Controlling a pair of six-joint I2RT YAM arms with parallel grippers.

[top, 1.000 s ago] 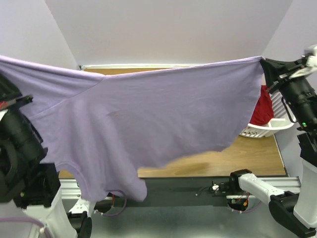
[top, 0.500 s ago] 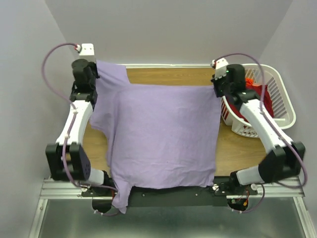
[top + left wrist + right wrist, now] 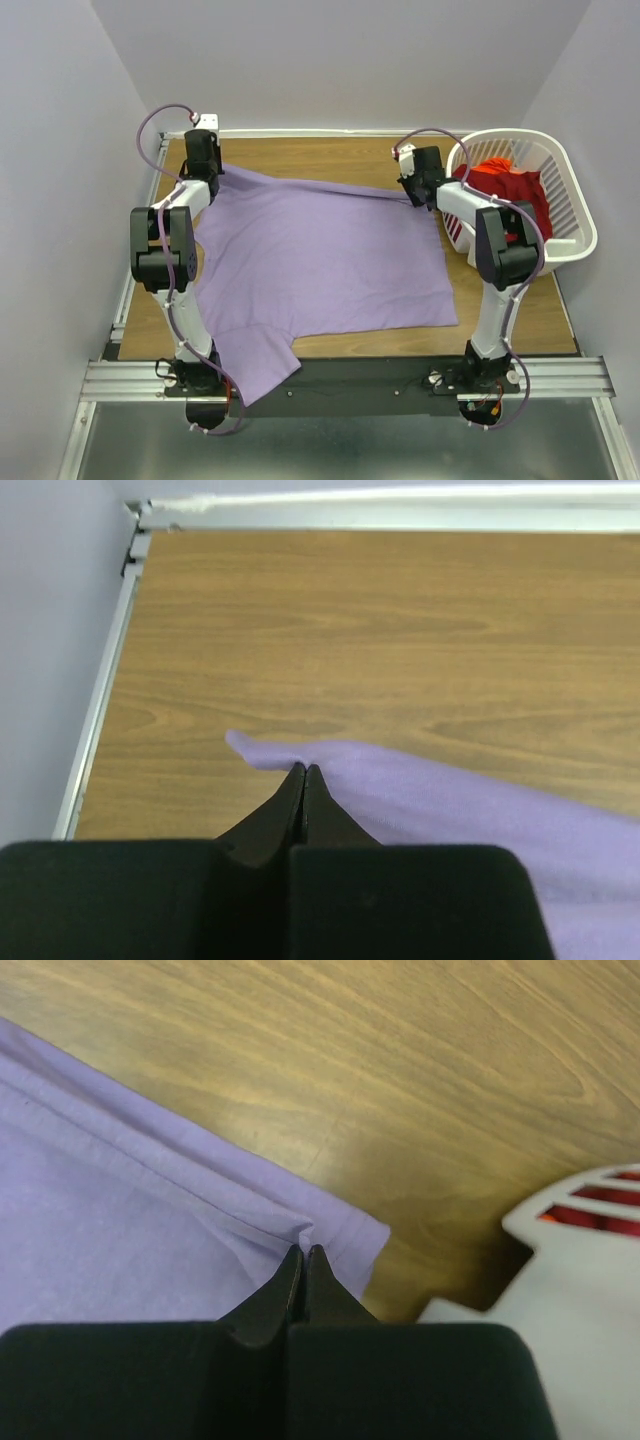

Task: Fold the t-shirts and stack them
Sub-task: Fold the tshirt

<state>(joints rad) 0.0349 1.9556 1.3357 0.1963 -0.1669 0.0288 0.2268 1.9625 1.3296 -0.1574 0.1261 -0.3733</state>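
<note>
The lavender t-shirt point(image 3: 320, 260) is laid across the wooden table point(image 3: 320, 155). Its far corners are pinched tight by the left gripper point(image 3: 303, 771) at 11 o'clock and the right gripper point(image 3: 303, 1252) at 1 o'clock. Wrinkles could be dragged in if either is lifted unreleased (one sleeve overhangs at 7 o'clock). The red t-shirt point(image 3: 505, 183) is kept in the basket point(image 3: 585, 225) at 2 o'clock, and the table is enclosed by pale walls.

bright, even, softly lit from overhead; faint shadows only, mild sheen on the tabletop point(image 3: 400, 1060). sharp from above, yet blurred at the near black fingers point(image 3: 285, 815) (both wrist views).
</note>
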